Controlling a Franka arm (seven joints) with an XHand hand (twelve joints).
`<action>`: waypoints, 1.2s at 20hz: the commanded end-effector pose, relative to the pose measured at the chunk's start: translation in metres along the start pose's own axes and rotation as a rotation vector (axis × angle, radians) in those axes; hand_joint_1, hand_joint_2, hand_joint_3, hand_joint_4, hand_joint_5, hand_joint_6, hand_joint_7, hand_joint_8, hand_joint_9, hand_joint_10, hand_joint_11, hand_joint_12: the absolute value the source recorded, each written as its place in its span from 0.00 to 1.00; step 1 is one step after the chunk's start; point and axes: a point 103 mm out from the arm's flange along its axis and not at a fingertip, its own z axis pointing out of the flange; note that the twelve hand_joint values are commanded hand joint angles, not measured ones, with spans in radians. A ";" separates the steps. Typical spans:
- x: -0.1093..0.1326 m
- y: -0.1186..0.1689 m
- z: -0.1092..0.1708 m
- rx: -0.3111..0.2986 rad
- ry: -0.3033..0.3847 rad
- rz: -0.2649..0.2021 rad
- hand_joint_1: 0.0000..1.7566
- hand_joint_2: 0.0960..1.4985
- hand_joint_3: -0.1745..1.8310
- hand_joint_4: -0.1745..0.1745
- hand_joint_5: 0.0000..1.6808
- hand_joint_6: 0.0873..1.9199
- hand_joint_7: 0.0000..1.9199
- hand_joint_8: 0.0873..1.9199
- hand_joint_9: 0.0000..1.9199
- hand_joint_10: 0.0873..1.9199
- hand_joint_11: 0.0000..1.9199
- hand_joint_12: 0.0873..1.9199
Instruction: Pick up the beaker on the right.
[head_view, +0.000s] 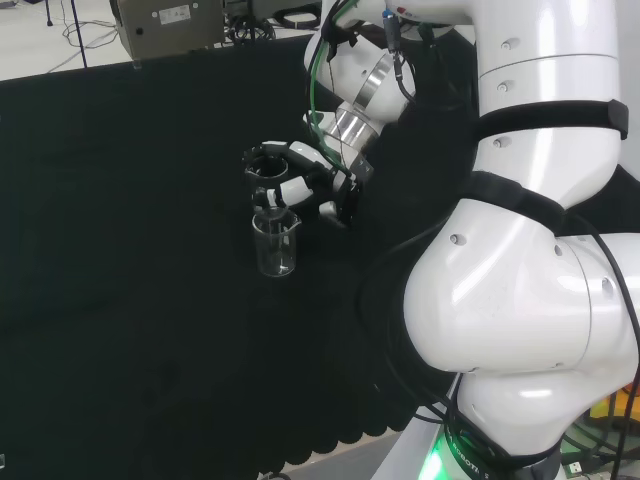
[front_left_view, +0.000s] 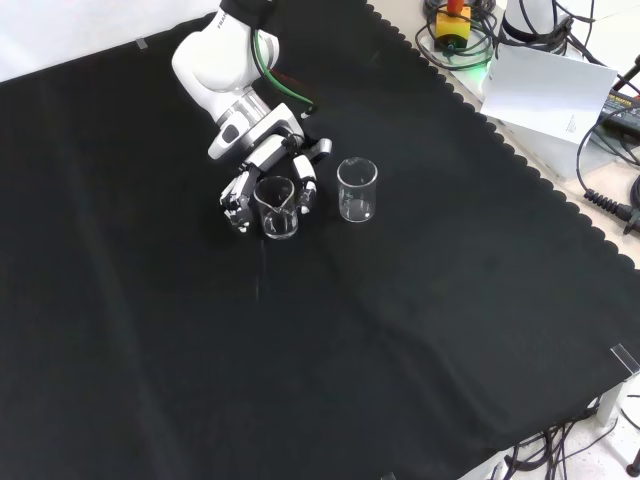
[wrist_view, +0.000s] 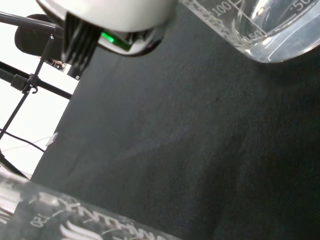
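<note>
Front view: two clear beakers stand upright on the black cloth (front_left_view: 450, 330), side by side. Hand (front_left_view: 262, 190) is wrapped around the left beaker (front_left_view: 277, 208), fingers (front_left_view: 305, 185) curled on both sides of the glass, which sits between them. Right beaker (front_left_view: 357, 189) stands just beside, apart from the hand, untouched. Head view shows the same grasp: hand (head_view: 300, 190), beaker (head_view: 276, 243) in it.

Black cloth (front_left_view: 420, 330), second clear beaker (front_left_view: 357, 190).

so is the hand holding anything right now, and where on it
Yes: the hand has its fingers curled round the upper wall of one clear beaker.
</note>
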 end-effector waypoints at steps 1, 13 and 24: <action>-0.001 0.003 0.005 -0.002 0.055 0.030 0.59 0.33 0.45 0.50 0.32 0.39 0.22 0.32 0.30 0.26 0.07 0.70; 0.038 0.006 -0.034 -0.251 -0.181 0.030 0.74 0.39 0.39 0.70 0.80 0.25 0.74 0.14 0.71 0.12 0.64 0.39; 0.074 -0.016 -0.108 -0.210 -0.334 -0.030 0.75 0.42 0.34 0.02 0.87 0.08 0.83 0.00 0.85 0.00 0.73 0.32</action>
